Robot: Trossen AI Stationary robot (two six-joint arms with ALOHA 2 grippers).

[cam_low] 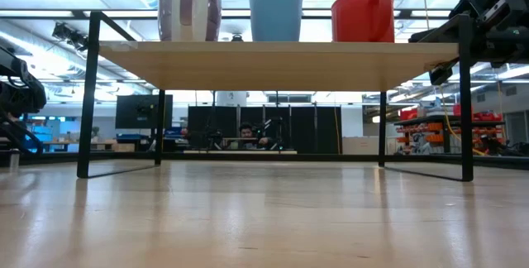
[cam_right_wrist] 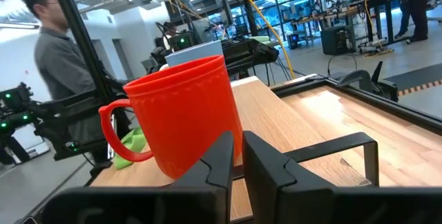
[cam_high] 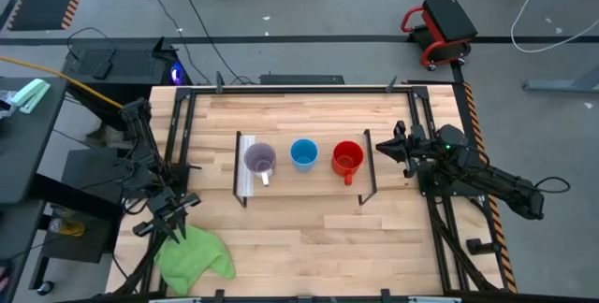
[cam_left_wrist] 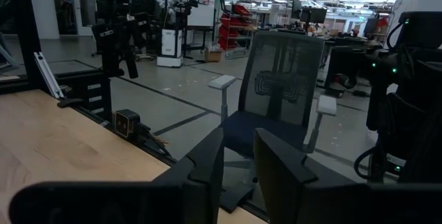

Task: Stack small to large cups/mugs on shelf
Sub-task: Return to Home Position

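Note:
Three cups stand upright in a row on the shelf (cam_high: 309, 183): a pale purple mug (cam_high: 259, 160) at the left end, a blue cup (cam_high: 303, 154) in the middle, a red mug (cam_high: 347, 158) at the right end. They also show in the low view on the board (cam_low: 281, 63): purple (cam_low: 190, 7), blue (cam_low: 275, 11), red (cam_low: 364, 16). My right gripper (cam_high: 382, 147) is shut and empty just right of the shelf's right end frame, level with the red mug (cam_right_wrist: 183, 124). My left gripper (cam_high: 171, 219) is open and empty at the table's near left, beside the green cloth.
A green cloth (cam_high: 192, 256) lies crumpled at the table's near left corner. The black right end frame (cam_high: 372, 167) of the shelf stands between my right gripper and the mugs. A person (cam_right_wrist: 48, 44) stands beyond the table. Bare wood lies in front of the shelf (cam_high: 328, 238).

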